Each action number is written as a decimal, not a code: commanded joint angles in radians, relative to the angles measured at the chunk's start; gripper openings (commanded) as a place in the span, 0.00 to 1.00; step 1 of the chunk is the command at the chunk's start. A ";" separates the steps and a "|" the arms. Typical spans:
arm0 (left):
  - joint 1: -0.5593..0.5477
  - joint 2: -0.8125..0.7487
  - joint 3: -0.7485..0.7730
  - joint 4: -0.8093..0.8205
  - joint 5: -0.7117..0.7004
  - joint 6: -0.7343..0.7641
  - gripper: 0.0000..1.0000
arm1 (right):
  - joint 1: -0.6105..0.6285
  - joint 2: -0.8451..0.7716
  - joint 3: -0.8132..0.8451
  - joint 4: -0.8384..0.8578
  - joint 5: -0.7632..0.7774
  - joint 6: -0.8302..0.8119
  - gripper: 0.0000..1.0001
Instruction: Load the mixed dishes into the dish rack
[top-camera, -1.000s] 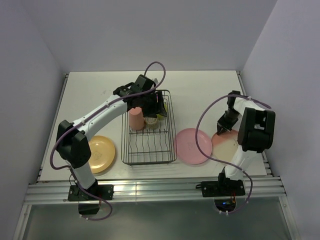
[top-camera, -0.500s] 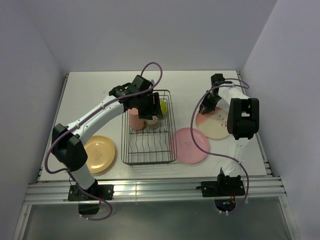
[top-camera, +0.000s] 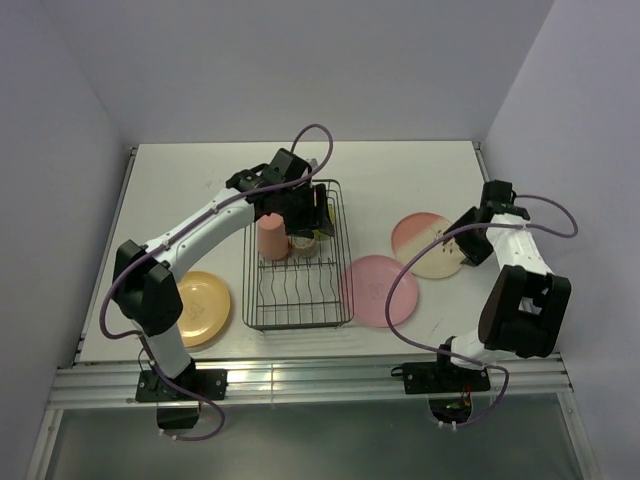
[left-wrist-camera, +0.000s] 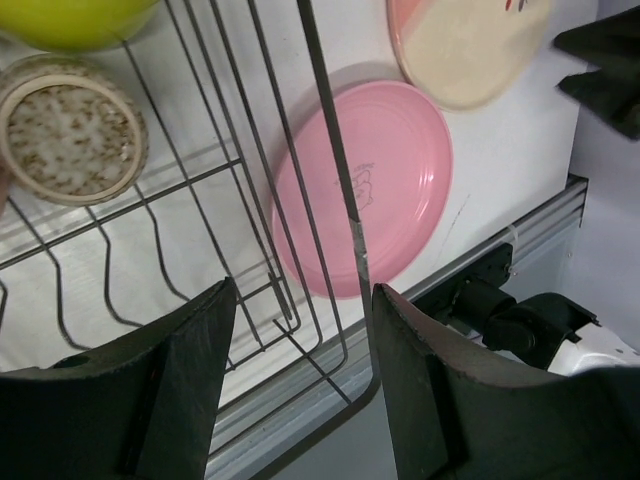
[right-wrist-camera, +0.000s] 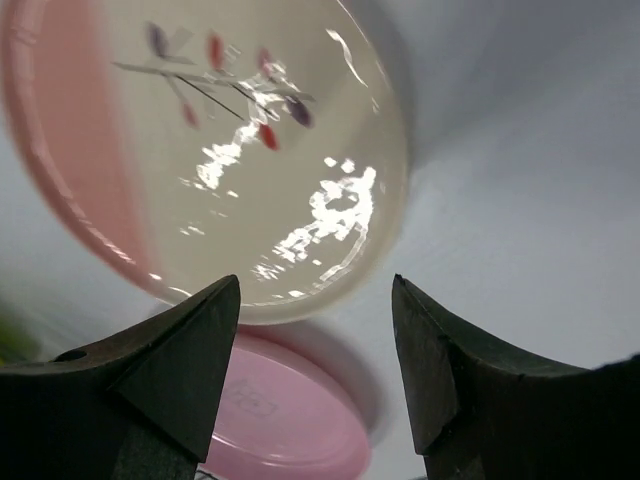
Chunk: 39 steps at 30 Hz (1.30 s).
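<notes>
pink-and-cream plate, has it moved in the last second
Yes. Seen from above, the pink-and-cream plate has slid toward the back: it was level with the near end of the dish rack, now level with its middle.

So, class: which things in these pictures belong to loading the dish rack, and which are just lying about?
Belong to the job: dish rack, salmon-pink tumbler, lime-green bowl, small tan bowl, yellow-orange plate, pink plate, pink-and-cream plate.
Just there, nothing loose: metal rail, purple cable.
</notes>
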 joint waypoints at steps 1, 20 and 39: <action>-0.003 0.022 0.055 0.053 0.085 0.054 0.63 | -0.001 -0.022 -0.101 -0.003 0.032 -0.003 0.69; -0.125 0.093 0.271 -0.033 0.140 0.182 0.74 | -0.033 0.170 -0.232 0.183 -0.011 0.080 0.51; -0.177 0.258 0.441 0.003 0.102 0.188 0.78 | -0.033 0.041 -0.095 0.033 -0.099 0.111 0.00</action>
